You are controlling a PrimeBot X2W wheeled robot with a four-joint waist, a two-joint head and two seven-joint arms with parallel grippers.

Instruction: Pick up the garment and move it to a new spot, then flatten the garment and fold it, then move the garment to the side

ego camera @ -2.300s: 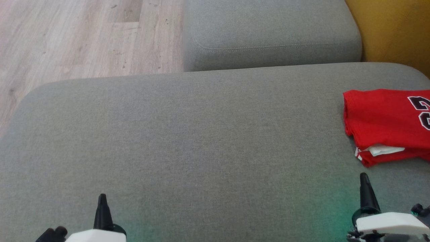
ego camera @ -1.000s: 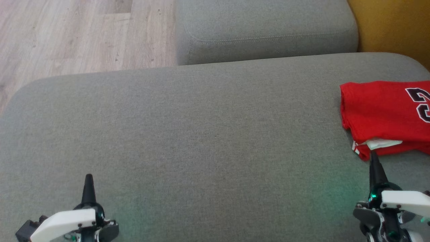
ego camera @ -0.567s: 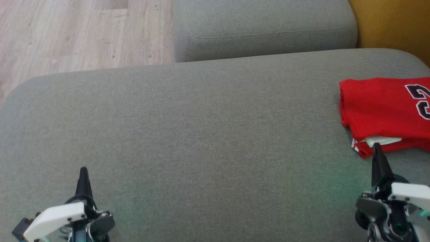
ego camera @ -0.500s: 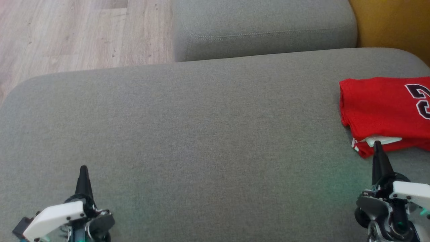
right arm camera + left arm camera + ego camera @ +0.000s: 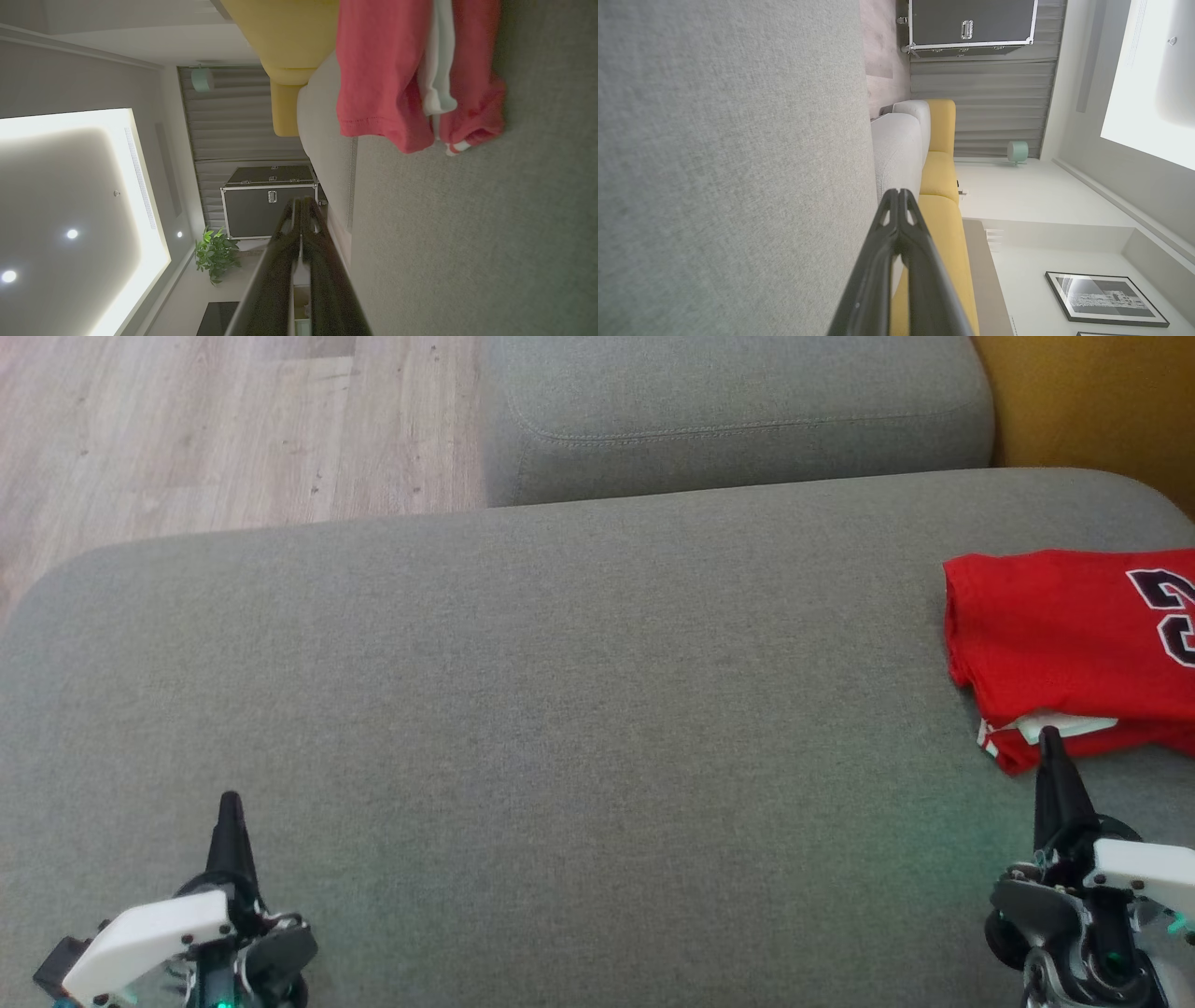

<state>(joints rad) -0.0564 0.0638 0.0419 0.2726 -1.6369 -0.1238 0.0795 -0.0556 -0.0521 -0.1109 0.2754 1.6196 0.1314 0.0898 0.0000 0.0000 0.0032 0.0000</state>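
The garment [image 5: 1055, 635] is a folded red jersey with dark numerals and a white inner label, lying at the right edge of the grey sofa cushion [image 5: 560, 709]. It also appears at the top of the right wrist view as the red garment [image 5: 383, 70]. My right gripper [image 5: 1047, 739] is shut and empty, its tip just at the garment's near edge by the white label. My left gripper [image 5: 229, 803] is shut and empty at the lower left, far from the garment. In the wrist views the left gripper [image 5: 899, 193] and the right gripper [image 5: 301, 201] both show their fingers pressed together.
A second grey cushion [image 5: 738, 411] lies beyond the main one. Wooden floor [image 5: 187, 429] is at the upper left and a yellow seat [image 5: 1102, 401] at the upper right. A dark flight case [image 5: 268, 200] stands across the room.
Both arms rose further into the head view. The right gripper's tip came up to the garment's near edge. Over the last half second nothing moved. The garment lies as before.
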